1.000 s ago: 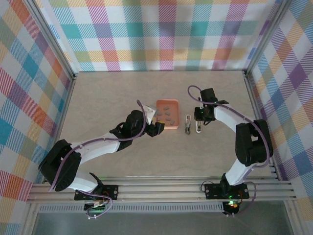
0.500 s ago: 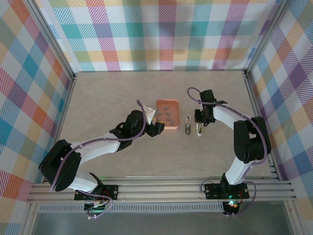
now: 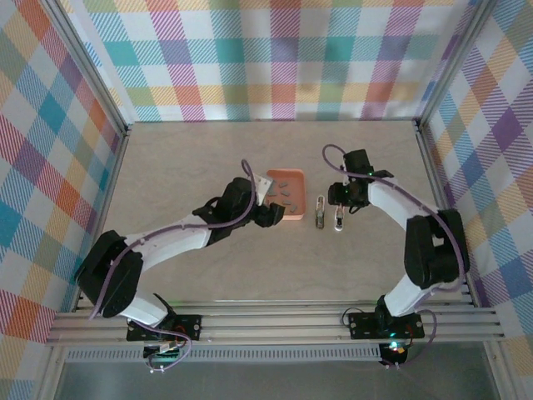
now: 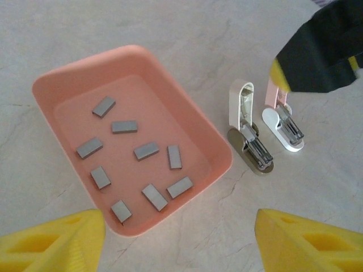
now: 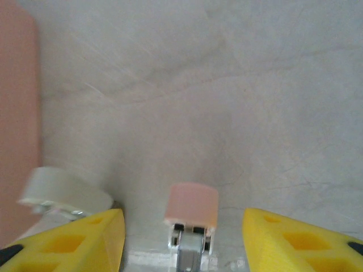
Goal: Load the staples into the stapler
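We see the staples (image 4: 146,150) loose on the floor of the orange tray (image 4: 181,113): nine short grey strips, flat, none stacked. The tray's raised wall rings them on all sides. The tray sits on the pale table (image 4: 170,28), mid-table in the top view.

Just right of the tray, two mini staplers lie side by side, near each other but not touching. Both are flipped open with the metal magazine showing. The white-topped stapler (image 4: 247,133) is nearer the tray. The pink stapler (image 4: 282,119), a pink arm on a white base, lies beyond it, so the white-topped one stands between the tray and the pink one.

The left gripper (image 4: 181,241) hovers at the near side of the tray. Its yellow fingers (image 4: 57,238) are spread wide, with nothing between them.

The right gripper (image 5: 184,238) hangs just over the pink stapler. Its fingers (image 5: 295,238) are apart, one on each side of the pink arm's end, with a gap on both sides and no clamp. In the left wrist view its black body covers the far end of the pink arm. In the right wrist view the white-topped stapler is a blur at lower left, right by the finger on that side; we cannot tell if they touch.

Checked cloth walls (image 3: 283,67) close the table on three sides. A metal rail (image 3: 275,321) at the near edge carries both arm bases.
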